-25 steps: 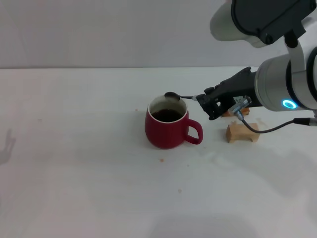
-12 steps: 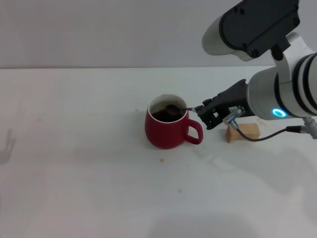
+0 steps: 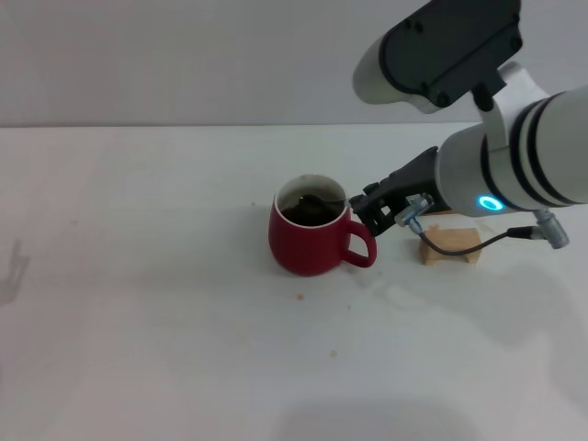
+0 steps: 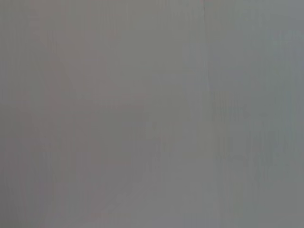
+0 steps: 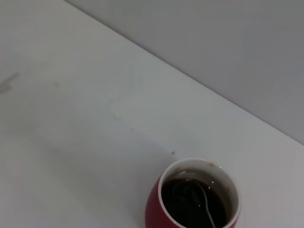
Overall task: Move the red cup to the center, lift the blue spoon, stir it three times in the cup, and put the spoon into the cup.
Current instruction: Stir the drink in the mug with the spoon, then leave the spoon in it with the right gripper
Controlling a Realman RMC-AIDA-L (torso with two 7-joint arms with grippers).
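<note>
Right gripper [image 3: 366, 208] grips blue spoon [image 3: 319, 199] — bowl inside red cup [image 3: 310, 241].

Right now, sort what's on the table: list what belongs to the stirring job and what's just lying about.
Job:
red cup
blue spoon, bowl in the cup's dark liquid
right gripper, holding the spoon

Lying about:
wooden block, beside the cup's handle
crumbs on the table
</note>
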